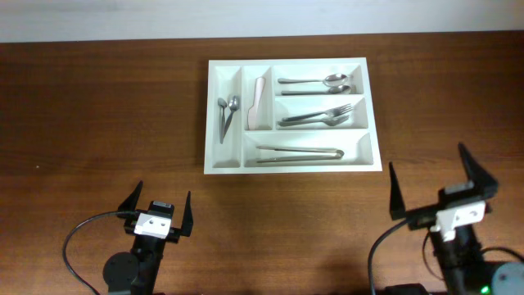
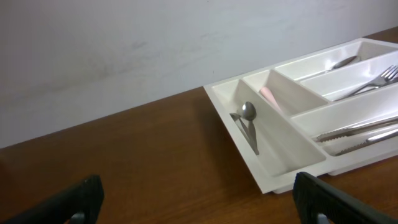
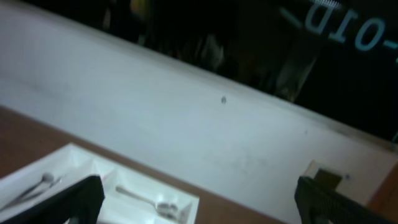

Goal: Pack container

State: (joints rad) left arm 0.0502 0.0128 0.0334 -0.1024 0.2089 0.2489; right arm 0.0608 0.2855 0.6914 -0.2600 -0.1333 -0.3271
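The bench [image 1: 82,98] carried one item of the task: the container [image 1: 295,166], set toward the far edge, about midway between the left and right edges. Its long axis ran parallel to that far edge. All five compartments held something. The near long one had tongs [image 1: 299,153], the middle one forks [image 1: 319,116], and the far one spoons [image 1: 315,82]. The two narrow ones held a pale flat utensil [image 1: 258,102] and small spoons [image 1: 227,111]. I saw no cutlery lying outside it.

My left gripper [image 1: 164,189] hung near the front edge with its jaws spread wide and nothing between them. The container lay ahead and to its right. My right gripper [image 1: 426,156] was likewise wide apart and empty, with the container ahead and to its left. Neither arm was clearly the nearer; each faced a near corner of the container. I judged the packing to be at or near completion.
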